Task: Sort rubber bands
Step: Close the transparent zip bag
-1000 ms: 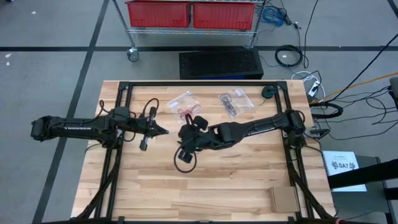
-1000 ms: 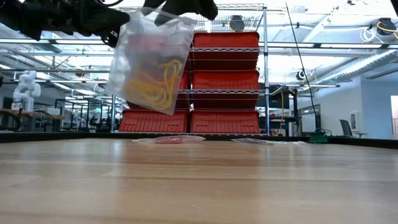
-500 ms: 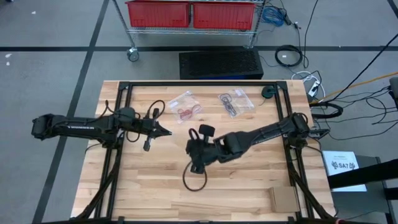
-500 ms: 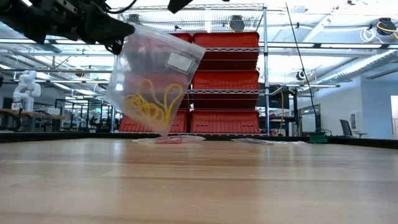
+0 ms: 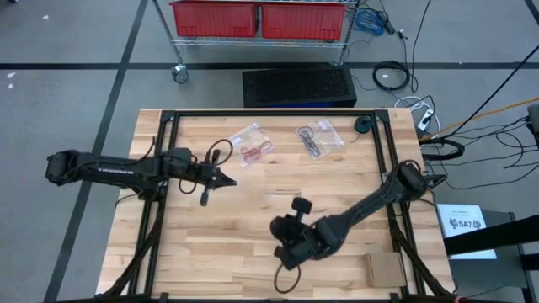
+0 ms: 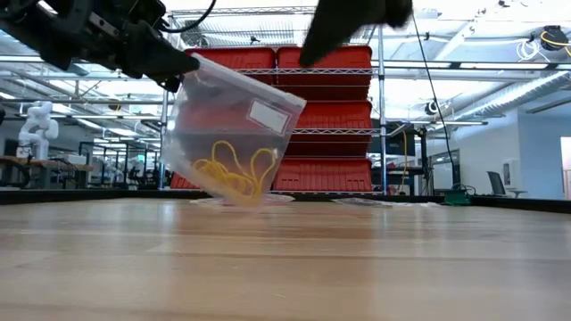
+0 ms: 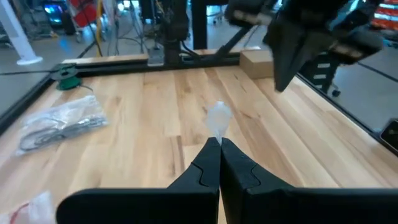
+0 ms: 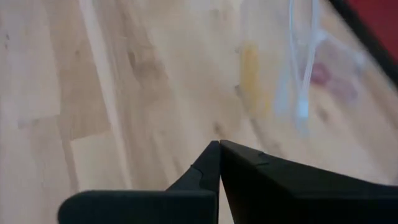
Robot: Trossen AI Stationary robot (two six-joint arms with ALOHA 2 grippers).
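— What is your left claw doing?

— It is clenched on the top edge of a clear bag, which hangs tilted just above the worktop. In the left wrist view my fingers are pressed together with a wisp of clear plastic pinched at their tips.

— And the rubber bands?

— The yellow rubber bands lie bunched in the lower corner of that hanging bag. Red ones sit in a second bag flat on the far part of the worktop, and dark ones in a third bag beside it.

— Your right claw?

— My right claw hangs over the near part of the worktop, well apart from the left one. Its fingers are clenched together on nothing, with bare wood beneath them.
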